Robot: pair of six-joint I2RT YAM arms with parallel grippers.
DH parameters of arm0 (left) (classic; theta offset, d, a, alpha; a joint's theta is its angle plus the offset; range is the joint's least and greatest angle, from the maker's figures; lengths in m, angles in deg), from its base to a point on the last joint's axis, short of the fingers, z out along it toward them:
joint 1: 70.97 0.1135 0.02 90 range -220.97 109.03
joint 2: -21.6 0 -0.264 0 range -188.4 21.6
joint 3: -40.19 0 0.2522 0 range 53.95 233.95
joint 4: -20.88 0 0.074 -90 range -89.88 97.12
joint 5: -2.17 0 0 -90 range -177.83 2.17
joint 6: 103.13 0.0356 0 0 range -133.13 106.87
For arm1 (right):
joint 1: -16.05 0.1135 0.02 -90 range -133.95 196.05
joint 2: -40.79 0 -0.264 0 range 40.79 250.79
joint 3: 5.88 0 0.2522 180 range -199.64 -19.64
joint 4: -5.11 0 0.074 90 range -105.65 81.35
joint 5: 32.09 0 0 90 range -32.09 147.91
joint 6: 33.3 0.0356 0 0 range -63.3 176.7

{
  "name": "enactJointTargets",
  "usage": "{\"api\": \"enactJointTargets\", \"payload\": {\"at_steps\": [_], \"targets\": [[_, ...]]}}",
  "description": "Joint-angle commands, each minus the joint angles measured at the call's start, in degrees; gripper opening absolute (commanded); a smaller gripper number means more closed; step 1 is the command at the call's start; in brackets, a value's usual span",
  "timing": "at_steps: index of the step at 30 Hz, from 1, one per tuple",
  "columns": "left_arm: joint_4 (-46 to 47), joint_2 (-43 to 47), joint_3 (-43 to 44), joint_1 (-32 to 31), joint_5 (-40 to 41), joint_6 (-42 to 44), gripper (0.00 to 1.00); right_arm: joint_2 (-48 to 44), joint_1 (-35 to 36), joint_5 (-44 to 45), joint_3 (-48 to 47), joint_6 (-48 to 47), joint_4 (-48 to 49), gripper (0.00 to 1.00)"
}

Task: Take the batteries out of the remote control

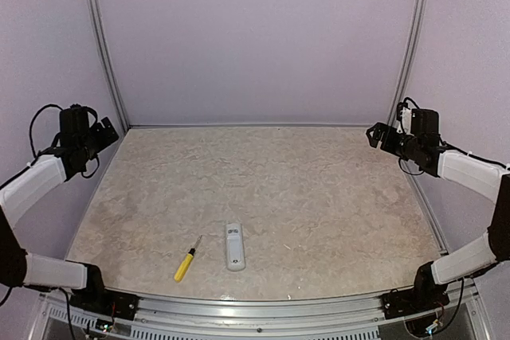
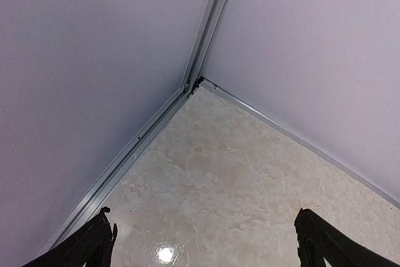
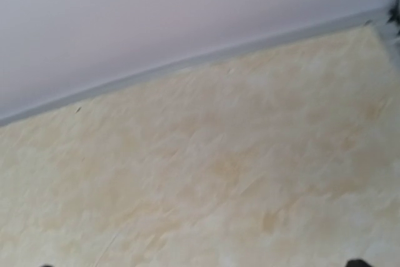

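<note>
Top: remote (image 1: 234,246) flat near front bench (image 1: 319,197) edge, screwdriver (image 1: 186,260) just left; batteries unseen. Left tool (image 1: 107,130), right tool (image 1: 374,134) raised at sides, released, empty.
Left wrist: bench corner, fingers (image 2: 94,242) spread.
Right wrist: bench only.
Not started; next, probably reach for remote.

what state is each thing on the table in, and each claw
remote: lying flat near the front edge, not held
screwdriver: lying flat just left of the remote, apart from it, not held
left claw: open, empty, raised by the left wall
right claw: open, empty, raised by the right wall
</note>
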Motion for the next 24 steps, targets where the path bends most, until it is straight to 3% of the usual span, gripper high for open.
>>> {"api": "enactJointTargets", "payload": {"at_steps": [1, 14, 24], "targets": [[-17.45, -1.33, 4.60, -2.68, 0.39, -1.98, 0.99, -2.13, 0.19, -3.12, -1.63, 1.45, -6.79, 1.00], [-38.65, -3.16, 15.33, -20.36, -9.08, -0.11, 0.99, -4.54, 0.48, -6.03, -6.55, 0.47, -20.74, 1.00], [-47.22, -8.08, 22.17, -41.45, -12.04, -3.78, 0.99, -5.56, 3.01, -2.14, -7.66, 2.58, -27.17, 1.00]]}}
